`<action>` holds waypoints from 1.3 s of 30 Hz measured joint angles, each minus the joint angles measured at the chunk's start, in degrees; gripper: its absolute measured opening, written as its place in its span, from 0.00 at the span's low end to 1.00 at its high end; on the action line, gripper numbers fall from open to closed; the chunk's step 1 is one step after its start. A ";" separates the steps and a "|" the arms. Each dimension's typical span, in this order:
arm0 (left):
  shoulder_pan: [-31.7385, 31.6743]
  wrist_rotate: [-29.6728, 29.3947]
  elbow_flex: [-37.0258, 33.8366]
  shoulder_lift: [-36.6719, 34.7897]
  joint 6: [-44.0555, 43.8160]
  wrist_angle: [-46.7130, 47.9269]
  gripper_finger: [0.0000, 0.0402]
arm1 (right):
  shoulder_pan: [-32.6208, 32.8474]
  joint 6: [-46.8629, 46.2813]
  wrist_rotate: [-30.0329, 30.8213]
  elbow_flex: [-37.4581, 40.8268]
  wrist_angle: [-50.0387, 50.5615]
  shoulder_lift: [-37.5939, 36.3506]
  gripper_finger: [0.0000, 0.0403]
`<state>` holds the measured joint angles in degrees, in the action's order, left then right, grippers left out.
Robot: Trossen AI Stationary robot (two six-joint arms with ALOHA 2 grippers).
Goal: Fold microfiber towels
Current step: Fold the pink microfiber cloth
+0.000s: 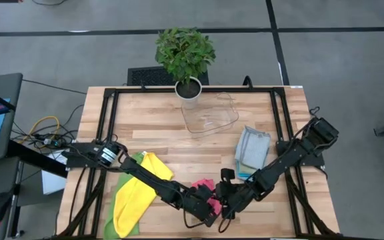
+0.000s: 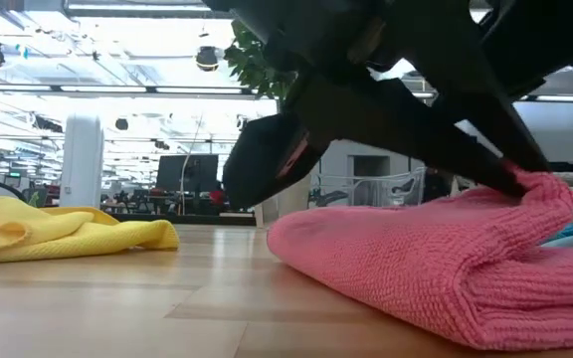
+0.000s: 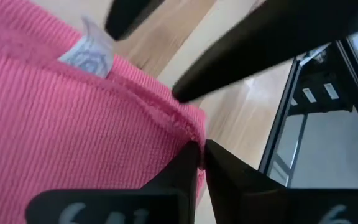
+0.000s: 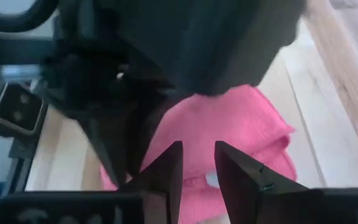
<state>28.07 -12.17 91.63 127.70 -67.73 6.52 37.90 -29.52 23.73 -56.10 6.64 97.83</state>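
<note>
A pink towel (image 1: 204, 185) lies near the table's near edge, at the middle; it also shows in the low view (image 2: 416, 259). My left gripper (image 3: 201, 149) reaches in from the left (image 1: 212, 208) and is shut on it. My right gripper (image 4: 199, 152) comes in from the right (image 1: 227, 199). It hovers just over the pink towel (image 4: 229, 124) with a narrow gap between its fingers and touches nothing. A yellow towel (image 1: 139, 193) lies on a green one (image 1: 112, 217) at the near left. Grey towels with teal edging (image 1: 252, 150) lie stacked at the right. My left gripper pinches the pink towel's hemmed edge (image 3: 188, 127) near a corner between its two fingers. The fingers slant down from the table's left. The held bit is drawn up into a small peak (image 2: 545, 189), and the rest of the towel lies on the table.
A clear plastic tray (image 1: 209, 117) and a potted plant (image 1: 187, 57) stand at the table's far middle. Bare wood shows between the tray and the pink towel. The two grippers are close together over the pink towel.
</note>
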 joint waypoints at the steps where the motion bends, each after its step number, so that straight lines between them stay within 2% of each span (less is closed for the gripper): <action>1: -0.18 0.42 0.00 0.00 0.61 -0.04 0.06 | 0.04 0.26 0.02 0.08 0.46 0.01 0.29; 5: -0.33 0.81 -0.01 0.00 2.95 -1.81 0.12 | 0.33 0.48 0.13 0.08 0.50 0.95 0.29; 12: -0.59 2.29 0.03 -0.07 4.99 -6.56 0.34 | 0.97 -0.18 -0.09 -0.05 0.01 2.71 0.29; 18: -1.66 14.37 0.49 -1.20 3.51 -5.07 0.47 | 1.45 -0.44 -1.27 0.02 -1.59 3.65 0.29; 21: -1.47 15.33 0.48 -3.47 3.40 -2.71 0.48 | 2.12 -0.01 -1.32 -0.06 -4.16 4.41 0.29; 28: -0.28 5.56 0.64 -6.34 5.00 0.16 0.48 | 5.11 -4.35 -2.24 0.06 -3.45 9.90 0.29; 31: -0.31 4.54 0.56 -6.15 5.03 0.81 0.48 | 6.69 -6.89 -2.63 0.02 -3.95 12.28 0.29; 34: -0.30 3.03 -0.20 -5.99 5.80 3.03 0.48 | 7.73 -9.09 -2.43 -0.15 -4.26 12.84 0.29; 39: -0.50 -4.28 -2.21 -5.73 6.67 6.71 0.48 | 8.34 -10.03 -2.54 -0.03 -2.62 11.87 0.29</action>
<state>27.58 -16.45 89.43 121.97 -61.06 13.24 46.24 -39.56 21.19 -56.13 4.02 109.71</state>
